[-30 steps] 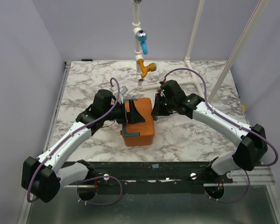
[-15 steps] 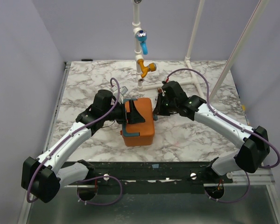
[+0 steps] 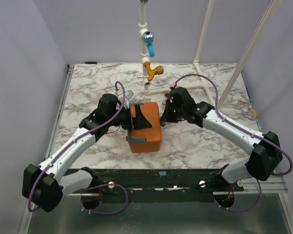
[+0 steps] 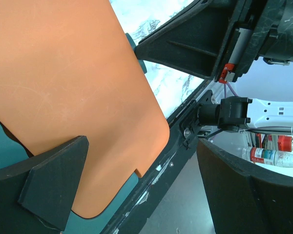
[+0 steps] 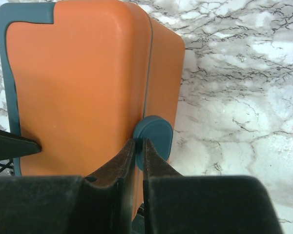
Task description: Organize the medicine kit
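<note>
The medicine kit (image 3: 145,130), an orange box with teal trim, lies shut in the middle of the marble table. My left gripper (image 3: 141,117) is over its top with jaws wide open. In the left wrist view the orange lid (image 4: 73,92) fills the left side; one finger (image 4: 53,190) lies against it and the other finger (image 4: 249,195) is off its edge. My right gripper (image 3: 162,116) is at the kit's right side. In the right wrist view its fingertips (image 5: 136,146) are pinched on the edge of the teal oval latch (image 5: 156,134) on the kit's side (image 5: 78,87).
A white pipe frame with a blue valve (image 3: 148,44) and a yellow fitting (image 3: 154,72) stands at the back. A slanted white pole (image 3: 244,58) rises at the right. The dark front rail (image 3: 161,176) borders the table. Bottles (image 4: 268,155) show beyond the table.
My right gripper has edged slightly right and down, still at the kit's right side. The left arm and the kit have stayed where they were.
</note>
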Robot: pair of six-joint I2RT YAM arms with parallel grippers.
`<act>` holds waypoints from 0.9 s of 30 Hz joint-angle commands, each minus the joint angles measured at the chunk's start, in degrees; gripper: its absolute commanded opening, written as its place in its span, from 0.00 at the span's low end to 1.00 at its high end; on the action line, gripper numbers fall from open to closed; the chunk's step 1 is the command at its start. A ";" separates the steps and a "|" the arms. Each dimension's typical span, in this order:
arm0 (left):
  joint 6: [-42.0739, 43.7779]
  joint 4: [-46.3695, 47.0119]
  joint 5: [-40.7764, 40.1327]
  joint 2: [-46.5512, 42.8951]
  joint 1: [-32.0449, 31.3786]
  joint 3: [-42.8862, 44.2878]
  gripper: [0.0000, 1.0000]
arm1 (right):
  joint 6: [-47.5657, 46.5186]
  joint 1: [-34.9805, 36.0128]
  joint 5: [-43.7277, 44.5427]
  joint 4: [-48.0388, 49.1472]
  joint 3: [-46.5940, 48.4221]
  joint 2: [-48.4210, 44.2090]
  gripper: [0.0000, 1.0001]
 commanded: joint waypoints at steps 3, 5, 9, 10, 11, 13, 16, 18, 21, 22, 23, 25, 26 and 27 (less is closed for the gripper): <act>1.56 -8.39 -3.84 0.79 -0.11 -2.39 0.97 | 2.24 0.29 -0.25 3.57 -2.91 -0.59 0.10; 1.55 -8.35 -3.77 0.81 -0.12 -2.50 0.97 | 2.89 0.24 -0.76 4.38 -3.48 -0.53 0.10; 1.55 -8.41 -3.84 0.63 -0.21 -2.65 0.97 | 4.18 -0.16 -2.86 6.55 -5.15 -0.84 0.09; 1.55 -8.46 -3.83 0.53 -0.21 -2.76 0.97 | 4.54 -0.20 -3.02 6.94 -5.66 -0.96 0.09; 1.55 -8.52 -3.92 0.54 -0.21 -2.76 0.97 | 4.95 -0.28 -3.27 7.52 -6.11 -1.07 0.09; 1.55 -8.61 -3.95 0.48 -0.29 -2.72 0.97 | 5.57 -0.36 -3.84 8.41 -7.01 -1.24 0.09; 1.46 -8.74 -4.19 0.37 -0.38 -2.68 0.97 | 6.32 -0.61 -4.03 9.25 -7.99 -1.79 0.10; 1.46 -8.92 -4.28 0.35 -0.38 -2.68 0.97 | 6.58 -0.62 -3.01 9.47 -8.26 -2.69 0.12; 1.46 -9.12 -4.53 0.21 -0.38 -2.54 0.97 | 6.47 -0.93 -0.18 9.53 -8.30 -4.71 0.12; 1.46 -9.16 -4.52 0.28 -0.38 -2.50 0.97 | 6.42 -1.13 0.84 9.49 -8.38 -5.45 0.13; 1.44 -9.18 -4.55 0.35 -0.38 -2.46 0.97 | 6.37 -1.31 1.66 9.41 -8.31 -6.06 0.13; 1.46 -9.38 -4.62 0.41 -0.40 -2.23 0.97 | 6.18 -1.66 3.19 8.95 -8.20 -7.35 0.13; 1.46 -9.46 -4.68 0.45 -0.42 -2.16 0.97 | 5.95 -1.83 3.88 8.72 -8.16 -7.89 0.14; 1.54 -9.53 -4.85 0.51 -0.46 -2.07 0.97 | 5.84 -2.05 4.32 8.43 -8.16 -8.28 0.14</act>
